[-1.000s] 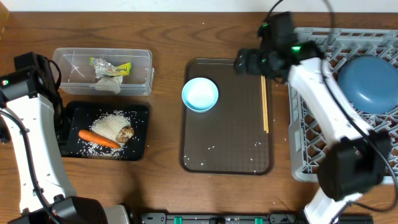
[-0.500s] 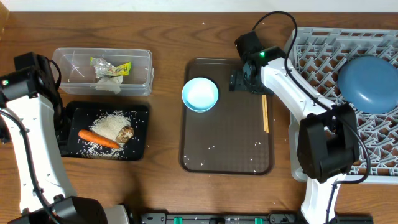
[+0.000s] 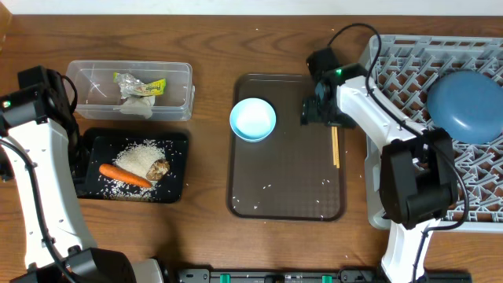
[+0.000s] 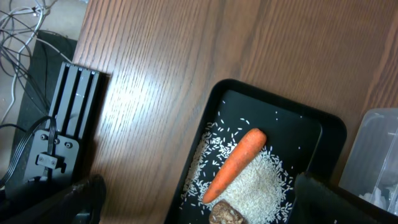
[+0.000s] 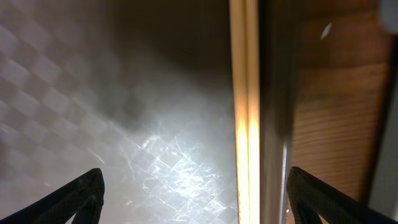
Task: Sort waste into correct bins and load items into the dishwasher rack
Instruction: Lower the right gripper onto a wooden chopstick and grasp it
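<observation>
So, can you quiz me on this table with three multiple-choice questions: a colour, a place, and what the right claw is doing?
1. The bowl on the brown tray is: A light blue; B red; C black.
2. The carrot lies: A in the bowl; B in the black tray; C on the brown tray.
3. The right gripper is: A shut on the bowl; B shut on the carrot; C open above the chopsticks.
Answers: A, it shows pale blue; B, it lies amid the rice; C, its fingers straddle the chopsticks.

Bowl (image 3: pixel 252 119) and chopsticks (image 3: pixel 335 149) on tray (image 3: pixel 287 177), rack (image 3: pixel 479 189) to its right
</observation>
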You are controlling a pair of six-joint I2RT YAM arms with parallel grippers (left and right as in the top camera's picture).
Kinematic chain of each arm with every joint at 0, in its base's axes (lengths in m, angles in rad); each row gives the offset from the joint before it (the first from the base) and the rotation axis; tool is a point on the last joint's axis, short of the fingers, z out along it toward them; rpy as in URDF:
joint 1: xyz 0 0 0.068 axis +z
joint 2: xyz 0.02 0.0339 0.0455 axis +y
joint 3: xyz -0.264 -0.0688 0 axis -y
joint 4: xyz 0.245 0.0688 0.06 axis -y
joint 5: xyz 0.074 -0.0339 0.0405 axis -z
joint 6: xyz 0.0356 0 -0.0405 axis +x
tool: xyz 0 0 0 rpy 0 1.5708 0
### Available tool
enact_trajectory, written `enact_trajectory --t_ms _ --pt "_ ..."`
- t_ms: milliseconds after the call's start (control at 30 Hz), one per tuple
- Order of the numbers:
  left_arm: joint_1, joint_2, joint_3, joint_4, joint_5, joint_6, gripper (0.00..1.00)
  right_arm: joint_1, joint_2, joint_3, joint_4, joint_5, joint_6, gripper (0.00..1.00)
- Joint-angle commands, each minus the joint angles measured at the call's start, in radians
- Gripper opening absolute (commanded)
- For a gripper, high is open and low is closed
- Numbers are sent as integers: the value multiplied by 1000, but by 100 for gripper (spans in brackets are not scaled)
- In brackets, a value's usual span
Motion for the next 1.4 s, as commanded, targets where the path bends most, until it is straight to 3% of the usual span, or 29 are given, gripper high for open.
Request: enact_trajectory --t_ms 0,667,800,1000,1367 --pt "4 5 -2 -6 -17 -13 98 -6 -4 -45 36 -65 -68 86" --pt "4 5 -2 -6 -17 -13 98 12 -4 -124 114 -79 -34 85" --pt "4 5 -2 -6 -17 -13 98 12 -4 -133 119 -49 30 77" --pt "4 5 -2 -6 -17 -13 98 13 -3 -146 124 -12 60 53" --pt "4 5 -2 -6 -17 -13 98 12 -3 -173 117 8 123 32"
